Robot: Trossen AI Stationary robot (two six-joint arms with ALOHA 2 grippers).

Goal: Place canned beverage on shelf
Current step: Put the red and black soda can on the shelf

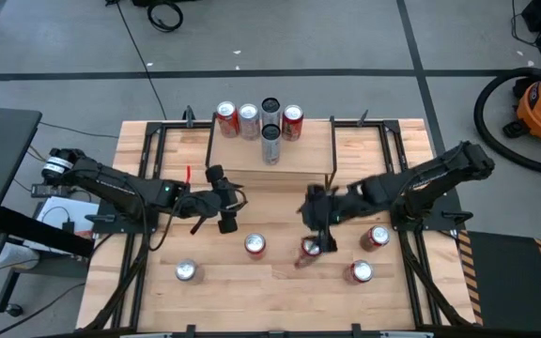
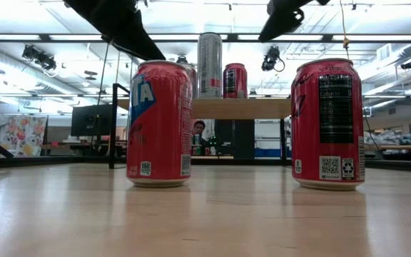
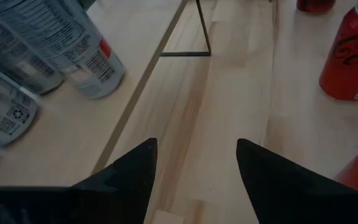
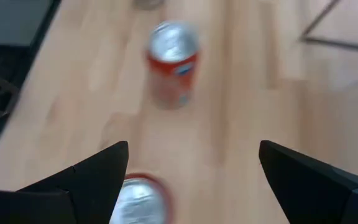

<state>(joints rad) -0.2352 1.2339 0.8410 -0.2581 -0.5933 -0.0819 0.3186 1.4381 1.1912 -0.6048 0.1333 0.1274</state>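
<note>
The shelf, a low rack with a light wood plank top and thin black legs, is set at the far edge of the wooden surface; five cans are stood on it, a red one and a pale silver one, a silver can at the shelf's far edge, a red can and a slim silver can nearer the shelf's middle. Five more red cans are stood on the surface in front: one toward the near left corner, two near the middle, and two toward the right edge. In the low view a nutrition panel, a QR code and recycling marks are seen on the right-hand can, but the small print cannot be read; large white-and-blue letters on the left-hand can are only partly visible. The left pincer is half open on nothing, just in front of the shelf's left end. The right pincer is spread wide over a red can near the middle of the surface, which is not gripped.
</note>
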